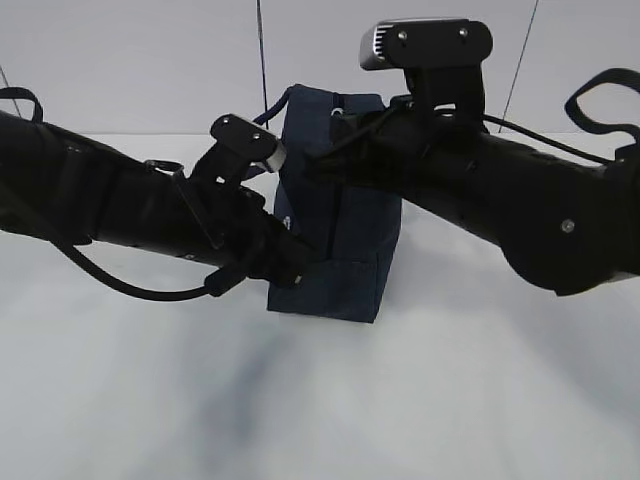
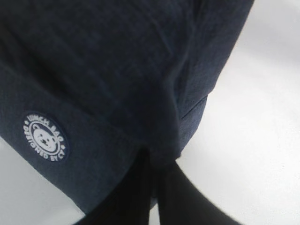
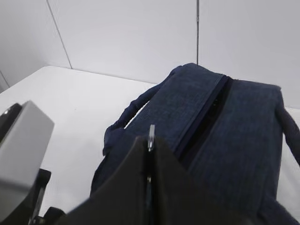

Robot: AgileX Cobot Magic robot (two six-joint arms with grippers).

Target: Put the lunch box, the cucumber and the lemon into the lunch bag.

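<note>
1. Left gripper [image 2: 154,187] seen pinched tight on a fold of the lunch bag [image 1: 335,215], low on the side panel; dark fingers [image 2: 136,197] pressed together with navy cloth bunched between them.
2. Just beside that pinch, on the same panel, round white logo [image 2: 44,137] seen in the left wrist view.
3. Right gripper [image 3: 150,154] seen closed at the top of the lunch bag, jaws pressed flat together on a thin silver zipper pull [image 3: 151,131] poking up between them.
4. From that pull, zipper line [image 3: 206,117] ran away along the middle of the bag's top; impossible to tell whether fully closed.
5. Loop handles hung off both long sides of the top, left one [image 3: 136,105] curving down toward the table.
6. Bag stood upright on the white table [image 1: 320,400], toward its far edge, between the two arms, both grippers touching it.
7. Lunch box, cucumber and lemon not visible in any view.
</note>
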